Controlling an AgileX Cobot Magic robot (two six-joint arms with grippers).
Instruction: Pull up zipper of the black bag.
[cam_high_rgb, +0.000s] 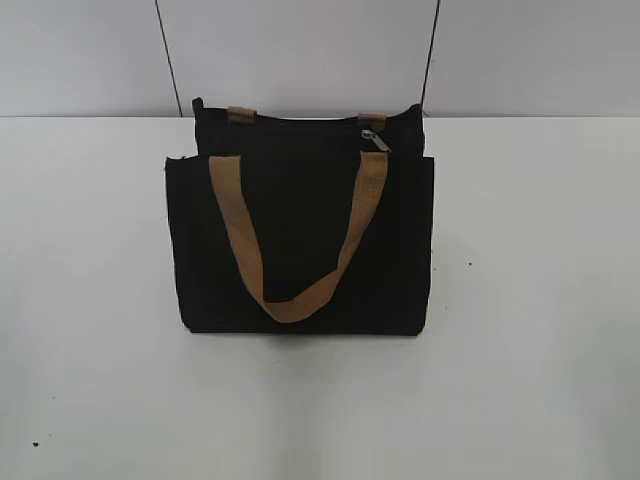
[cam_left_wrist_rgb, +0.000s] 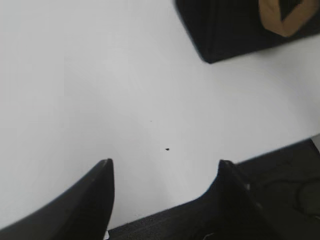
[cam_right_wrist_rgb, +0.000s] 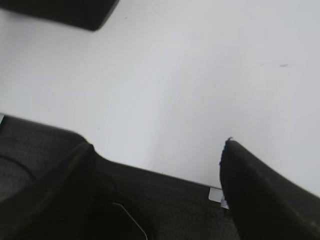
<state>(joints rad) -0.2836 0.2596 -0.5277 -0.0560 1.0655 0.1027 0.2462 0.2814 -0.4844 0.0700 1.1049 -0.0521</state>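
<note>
The black bag (cam_high_rgb: 300, 230) stands upright in the middle of the white table, with a tan strap handle (cam_high_rgb: 290, 250) hanging down its front. The small silver zipper pull (cam_high_rgb: 374, 139) sits at the top right of the bag. A bag corner shows at the top right of the left wrist view (cam_left_wrist_rgb: 225, 30) and at the top left of the right wrist view (cam_right_wrist_rgb: 65, 10). My left gripper (cam_left_wrist_rgb: 165, 165) is open and empty, low over the table, well short of the bag. My right gripper (cam_right_wrist_rgb: 157, 147) is open and empty too. Neither arm shows in the exterior view.
The white table (cam_high_rgb: 530, 300) spreads on all sides of the bag. A grey wall with two dark vertical seams (cam_high_rgb: 168, 60) stands behind it. A dark table edge shows under each gripper (cam_left_wrist_rgb: 280, 165).
</note>
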